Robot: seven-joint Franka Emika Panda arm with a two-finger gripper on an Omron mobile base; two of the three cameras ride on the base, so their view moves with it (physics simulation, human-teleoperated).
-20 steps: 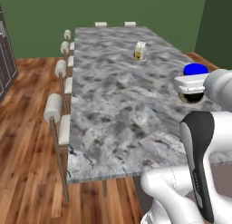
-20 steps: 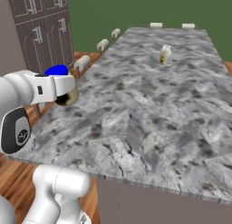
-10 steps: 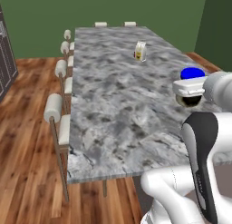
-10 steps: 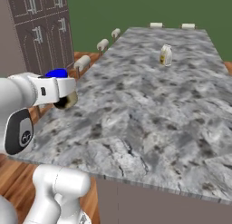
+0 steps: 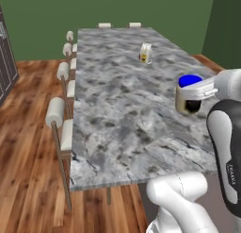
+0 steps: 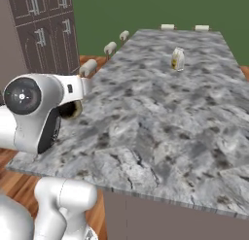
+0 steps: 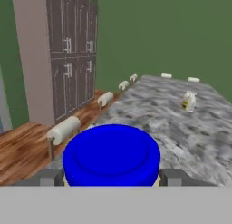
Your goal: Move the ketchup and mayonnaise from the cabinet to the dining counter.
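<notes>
Between the tool's [image 7: 111, 177] jaws sits the mayonnaise [image 5: 188, 94], clamped from both sides and upright, blue lid up. It hangs over the desk's [image 5: 122, 109] near right stretch; whether its base touches the stone I cannot tell. The drop is down and to the left. A small cream carton [image 5: 146, 53] stands well apart, farther along
</notes>
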